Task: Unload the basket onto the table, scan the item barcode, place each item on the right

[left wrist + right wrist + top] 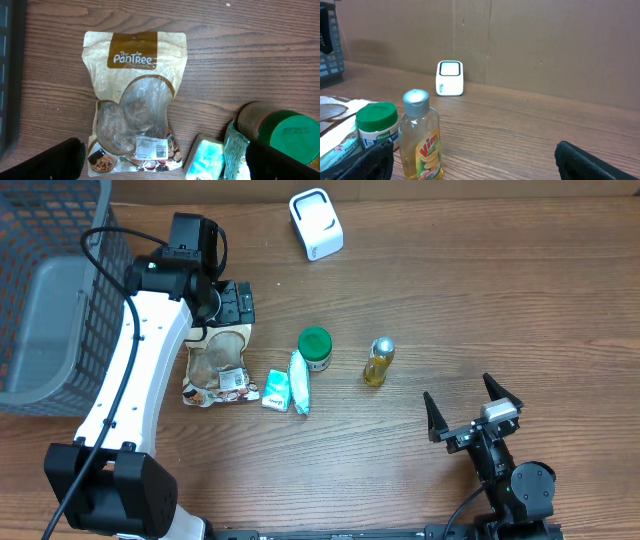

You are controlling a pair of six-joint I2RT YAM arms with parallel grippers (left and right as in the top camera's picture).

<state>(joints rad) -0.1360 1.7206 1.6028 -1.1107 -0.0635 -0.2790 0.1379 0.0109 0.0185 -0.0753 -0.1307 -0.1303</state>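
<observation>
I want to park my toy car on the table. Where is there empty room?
Plenty of bare wood lies right of the scanner, past the bottle and the open right pincer. There's another gap between scanner and jar. It's crowded where the bag lies below the left pincer, with the packets beside it.

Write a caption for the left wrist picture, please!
Open left gripper above a Pantree snack pouch lying flat, green-lidded jar nearby.

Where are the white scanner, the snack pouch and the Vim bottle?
white scanner [316,223], overhead view, on its top face.
snack pouch [134,107], left wrist view, on its clear window.
Vim bottle [427,149], right wrist view, on its label.
</observation>
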